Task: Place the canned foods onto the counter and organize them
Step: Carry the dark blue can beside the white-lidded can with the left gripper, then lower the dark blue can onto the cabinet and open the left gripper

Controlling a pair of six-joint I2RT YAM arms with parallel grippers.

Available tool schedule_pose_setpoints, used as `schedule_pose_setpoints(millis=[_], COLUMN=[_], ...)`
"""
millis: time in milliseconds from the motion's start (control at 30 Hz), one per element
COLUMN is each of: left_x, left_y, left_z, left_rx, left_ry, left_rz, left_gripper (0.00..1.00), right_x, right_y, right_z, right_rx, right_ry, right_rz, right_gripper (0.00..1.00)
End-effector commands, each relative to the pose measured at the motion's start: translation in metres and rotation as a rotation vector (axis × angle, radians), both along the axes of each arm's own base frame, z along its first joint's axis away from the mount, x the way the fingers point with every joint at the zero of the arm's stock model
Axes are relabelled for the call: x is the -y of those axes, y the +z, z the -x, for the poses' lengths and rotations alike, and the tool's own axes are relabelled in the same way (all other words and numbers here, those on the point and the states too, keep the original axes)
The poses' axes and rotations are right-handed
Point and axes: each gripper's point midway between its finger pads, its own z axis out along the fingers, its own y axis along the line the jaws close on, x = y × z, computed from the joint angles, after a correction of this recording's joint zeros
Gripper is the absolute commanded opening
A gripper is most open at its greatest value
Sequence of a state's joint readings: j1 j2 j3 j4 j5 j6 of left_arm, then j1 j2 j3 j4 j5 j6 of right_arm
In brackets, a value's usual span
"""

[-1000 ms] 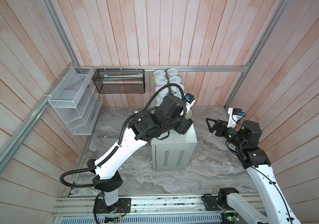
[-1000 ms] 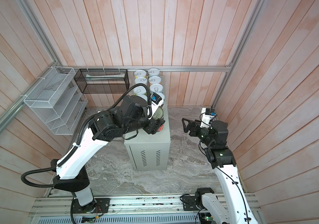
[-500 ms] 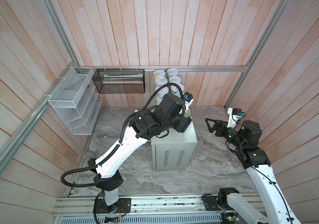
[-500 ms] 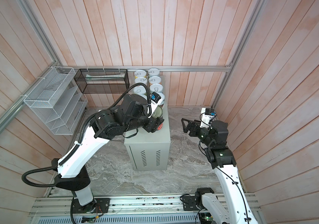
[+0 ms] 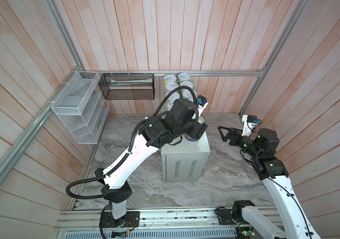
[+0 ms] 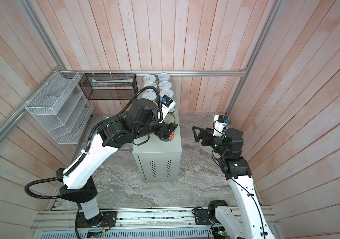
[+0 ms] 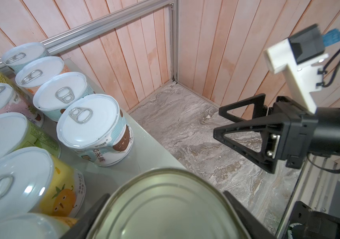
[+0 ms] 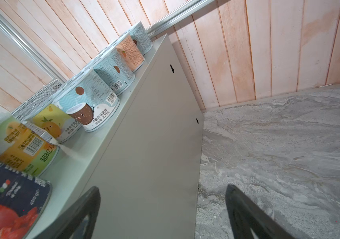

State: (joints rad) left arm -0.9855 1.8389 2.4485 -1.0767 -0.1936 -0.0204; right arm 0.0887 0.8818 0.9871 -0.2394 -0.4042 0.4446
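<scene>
Barely anything moved: left arm [image 5: 131, 153] has nudged slightly toward the back wall over the desk [image 5: 185, 157], right arm [image 5: 268, 140] has stayed off to the desk's side. Left jaws flank the dark-blue tin [image 7: 165, 207], one on each side of its plain lid. I cannot tell from where I stand whether they pinch it or have let go. Right jaws stand apart, nothing between them. The dark-blue tin stands upright on the desk top near the vent-slit end, just in front of the small tins [image 7: 86, 128], which sit in two close rows running to the back wall. I'd guess the big tin is rigid steel, full and fairly heavy, with a slick label. Best held across the curved side wall around mid-height, jaws wide, not by the lid. The small tins look lighter. Take them by the sides below the rim, keeping off the pull-tabs. They stand close together, so there is little room between neighbours.
</scene>
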Motion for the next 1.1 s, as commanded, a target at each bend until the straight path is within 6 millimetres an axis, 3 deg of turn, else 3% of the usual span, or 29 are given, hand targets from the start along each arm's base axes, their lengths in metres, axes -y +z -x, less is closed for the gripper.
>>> schedule_pose_setpoints(millis=[0, 400, 567, 767, 800, 967, 1067], left_x=[0.000, -0.018, -0.036, -0.067, -0.081, -0.113, -0.132], left_y=[0.022, 0.058, 0.085, 0.118, 0.121, 0.129, 0.121], left_z=[-0.001, -0.007, -0.010, -0.011, -0.020, -0.019, -0.019], left_rx=[0.050, 0.167, 0.276, 0.376, 0.382, 0.402, 0.372], left_ry=[-0.002, 0.052, 0.106, 0.189, 0.231, 0.313, 0.343], left_rz=[0.051, 0.091, 0.101, 0.137, 0.137, 0.175, 0.221], left_gripper=[0.97, 1.00, 1.00, 1.00, 1.00, 1.00, 1.00], right_x=[-0.004, -0.023, -0.040, -0.057, -0.060, -0.084, -0.095], right_y=[0.016, 0.038, 0.057, 0.078, 0.080, 0.083, 0.081], right_z=[0.002, 0.015, 0.031, 0.056, 0.059, 0.079, 0.088], right_rx=[0.036, 0.081, 0.135, 0.221, 0.232, 0.271, 0.269], right_ry=[0.028, 0.128, 0.198, 0.251, 0.259, 0.367, 0.417], right_rz=[-0.015, -0.034, -0.014, 0.042, 0.052, 0.119, 0.136], right_gripper=[0.93, 0.92, 0.83, 0.80, 0.80, 0.81, 0.81])
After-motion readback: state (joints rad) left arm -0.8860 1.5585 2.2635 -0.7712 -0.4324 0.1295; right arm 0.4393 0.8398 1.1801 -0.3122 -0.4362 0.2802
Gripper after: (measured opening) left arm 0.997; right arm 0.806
